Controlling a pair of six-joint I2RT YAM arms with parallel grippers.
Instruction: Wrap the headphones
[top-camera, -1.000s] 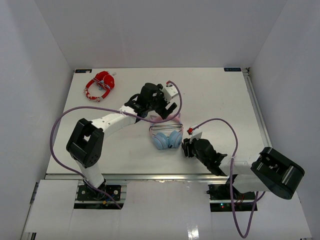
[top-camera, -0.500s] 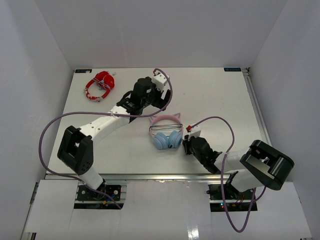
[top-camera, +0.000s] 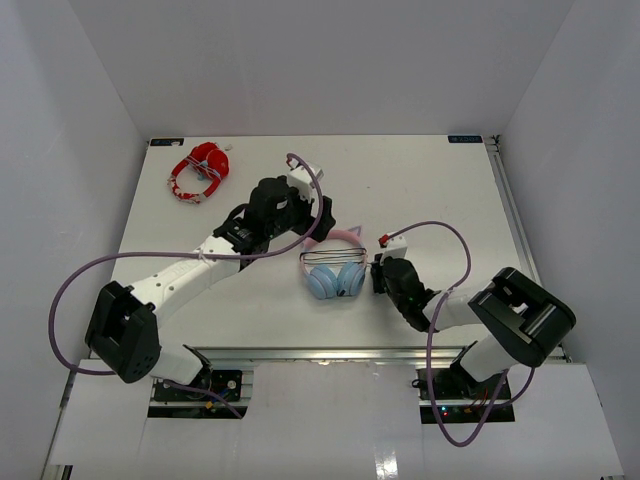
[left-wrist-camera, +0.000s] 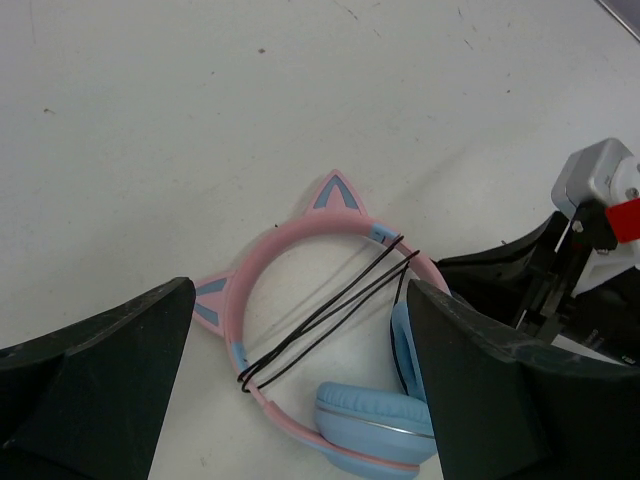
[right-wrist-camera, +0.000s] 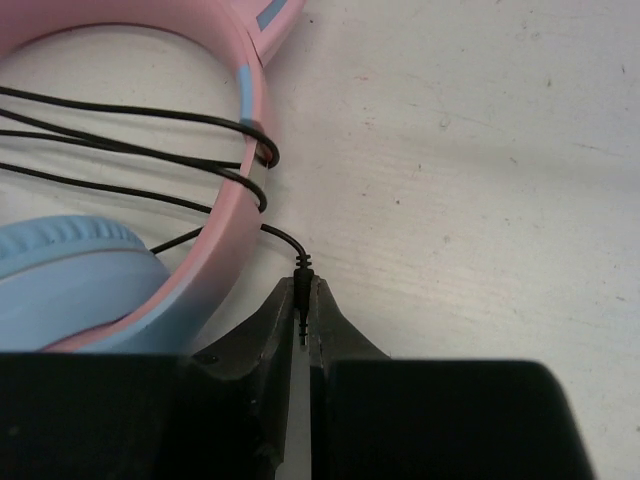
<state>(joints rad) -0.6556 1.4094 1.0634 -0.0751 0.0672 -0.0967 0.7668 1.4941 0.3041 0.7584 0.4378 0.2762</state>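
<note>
The headphones (top-camera: 335, 268) lie flat mid-table, with a pink cat-ear headband (left-wrist-camera: 300, 232) and light blue ear cups (left-wrist-camera: 375, 425). The thin black cable (left-wrist-camera: 325, 315) crosses the headband in several turns. My left gripper (left-wrist-camera: 300, 385) is open, hovering over the headband with a finger on either side. My right gripper (right-wrist-camera: 303, 290) is shut on the cable's plug (right-wrist-camera: 302, 272), just right of the headband (right-wrist-camera: 225, 250) at table level. In the top view the left gripper (top-camera: 318, 215) is behind the headphones and the right gripper (top-camera: 380, 275) is beside their right cup.
Red-and-white headphones (top-camera: 200, 172) lie at the far left of the white table (top-camera: 440, 190). A metal rail runs along the table's right edge (top-camera: 512, 215). Grey walls enclose the table.
</note>
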